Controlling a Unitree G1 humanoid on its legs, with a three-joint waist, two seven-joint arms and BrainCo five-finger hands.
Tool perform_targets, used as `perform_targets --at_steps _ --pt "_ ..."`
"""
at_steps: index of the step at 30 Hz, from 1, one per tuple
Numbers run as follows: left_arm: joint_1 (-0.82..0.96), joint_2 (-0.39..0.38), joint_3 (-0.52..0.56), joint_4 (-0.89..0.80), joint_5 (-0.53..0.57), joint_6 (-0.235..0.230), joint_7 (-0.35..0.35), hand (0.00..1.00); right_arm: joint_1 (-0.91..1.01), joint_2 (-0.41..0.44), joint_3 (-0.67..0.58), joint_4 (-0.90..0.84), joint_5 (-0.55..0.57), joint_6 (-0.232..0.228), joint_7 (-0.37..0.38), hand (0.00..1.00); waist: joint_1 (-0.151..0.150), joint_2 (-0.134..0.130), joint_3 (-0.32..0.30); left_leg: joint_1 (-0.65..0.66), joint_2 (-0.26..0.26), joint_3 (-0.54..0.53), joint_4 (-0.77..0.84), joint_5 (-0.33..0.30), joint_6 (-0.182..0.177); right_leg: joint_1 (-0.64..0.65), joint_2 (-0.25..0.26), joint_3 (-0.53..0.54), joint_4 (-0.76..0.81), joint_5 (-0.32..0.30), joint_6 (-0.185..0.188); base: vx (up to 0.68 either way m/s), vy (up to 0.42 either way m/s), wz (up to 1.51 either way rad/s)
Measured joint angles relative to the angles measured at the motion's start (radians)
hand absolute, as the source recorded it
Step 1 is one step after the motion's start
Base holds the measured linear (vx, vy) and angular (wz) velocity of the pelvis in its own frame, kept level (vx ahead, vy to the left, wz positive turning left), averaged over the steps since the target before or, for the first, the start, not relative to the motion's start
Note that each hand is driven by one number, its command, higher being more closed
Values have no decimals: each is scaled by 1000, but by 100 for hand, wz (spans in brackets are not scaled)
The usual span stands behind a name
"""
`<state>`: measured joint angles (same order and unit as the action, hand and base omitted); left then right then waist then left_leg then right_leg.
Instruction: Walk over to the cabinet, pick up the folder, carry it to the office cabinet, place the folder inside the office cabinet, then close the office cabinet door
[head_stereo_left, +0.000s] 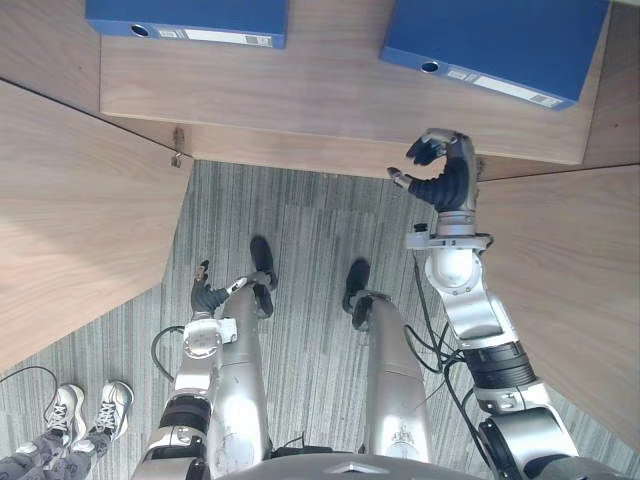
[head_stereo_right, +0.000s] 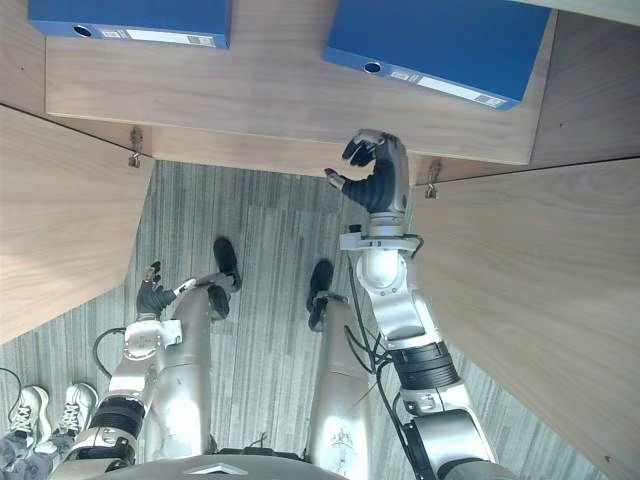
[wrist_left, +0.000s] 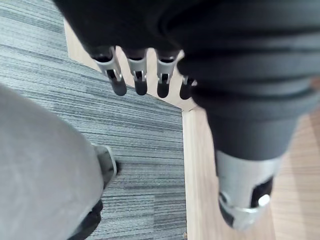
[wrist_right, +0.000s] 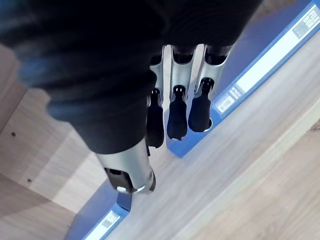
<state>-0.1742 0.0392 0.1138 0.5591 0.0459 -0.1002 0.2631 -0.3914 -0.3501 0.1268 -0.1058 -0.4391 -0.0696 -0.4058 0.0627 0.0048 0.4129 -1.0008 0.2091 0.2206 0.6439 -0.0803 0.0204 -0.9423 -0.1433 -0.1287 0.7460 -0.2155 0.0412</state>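
Cabinet: an open wooden cabinet (head_stereo_left: 330, 140) stands on the far side of the scene, seen from above, with one shelf (head_stereo_left: 320, 90) in view.
Cabinet contents: two blue folders lie flat on the shelf, well apart from each other, with bare wood between them.
Left folder: the left folder (head_stereo_left: 190, 14) lies at the far left of the shelf, its labelled spine facing the near side.
Right folder: the right folder (head_stereo_left: 500, 38) lies at the far right of the shelf, turned at a slight angle, with its spine and white label facing near.
Doors: the left door (head_stereo_left: 70, 220) and the right door (head_stereo_left: 570, 290) both stand swung open towards the near side, one on each side of the grey carpet (head_stereo_left: 310, 240).
Right hand: the right hand (head_stereo_left: 443, 185) is raised at the near edge of the shelf, just short of the right folder. Its fingers (wrist_right: 177, 112) are loosely bent and hold nothing, with the thumb apart.
Left hand: the left hand (head_stereo_left: 205, 293) hangs low on the near left over the carpet. Its fingers (wrist_left: 140, 75) are straight and hold nothing.
Person: a pair of white shoes (head_stereo_left: 88, 408) stands on the carpet at the near left corner.
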Motion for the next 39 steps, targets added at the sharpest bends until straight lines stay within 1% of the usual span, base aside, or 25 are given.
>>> perform_targets --at_steps 1,5,9,15,20,24,28,36,38,39 --pt "-6 0 -1 0 0 0 6 0 -6 1 12 0 0 -2 -6 100 1 0 15 -2 0 -2 3 0 1 -3 -1 -1 8 -3 0 25 -60 4" --pt "-19 5 0 -2 0 -3 18 0 -23 25 21 4 -1 -4 -21 100 5 0 40 -15 0 -3 6 4 -2 -22 -2 1 23 -5 -4 12 -64 2" --pt "-41 16 0 -11 0 -10 23 0 -57 24 28 9 -1 -3 -35 100 8 2 66 -32 0 -7 13 6 -9 -42 -3 1 41 -8 -6 -9 -64 2" --pt "-44 27 1 -34 0 -21 30 0 -157 14 27 97 0 4 -61 100 16 1 71 -74 -1 -10 26 14 -7 -91 -9 2 70 -10 -9 -6 -42 3" --pt "-50 40 2 -40 -2 -36 30 0 -261 -39 26 186 12 8 -62 100 20 2 75 -116 -3 -27 46 17 -7 -125 -15 -9 100 -19 -14 -6 -46 7" --pt "-69 46 3 -48 -4 -41 30 0 -371 -89 26 272 59 9 -61 100 23 2 75 -159 -5 -33 71 19 -6 -170 -23 -10 138 -29 -14 -7 -28 5" --pt "-71 53 2 -72 -18 -43 30 0 -464 -132 27 372 93 10 -61 100 25 3 75 -193 -5 -36 86 25 4 -204 -26 -10 156 -31 -14 0 0 0" --pt "-71 62 0 -76 -44 -61 29 0 -589 -215 27 501 172 7 -59 100 26 3 75 -215 -12 -45 80 27 0 -221 -33 -21 160 -33 -14 -6 -8 3" --pt "-71 65 -1 -77 -45 -63 29 0 -626 -231 26 532 181 6 -60 100 25 3 75 -219 -15 -41 70 32 3 -230 -36 -20 157 -32 -15 -6 -19 4" --pt "-71 65 -1 -77 -45 -65 29 0 -650 -243 25 560 201 3 -60 100 24 3 75 -221 -18 -40 64 41 -3 -234 -38 -20 156 -32 -16 -4 -26 5"
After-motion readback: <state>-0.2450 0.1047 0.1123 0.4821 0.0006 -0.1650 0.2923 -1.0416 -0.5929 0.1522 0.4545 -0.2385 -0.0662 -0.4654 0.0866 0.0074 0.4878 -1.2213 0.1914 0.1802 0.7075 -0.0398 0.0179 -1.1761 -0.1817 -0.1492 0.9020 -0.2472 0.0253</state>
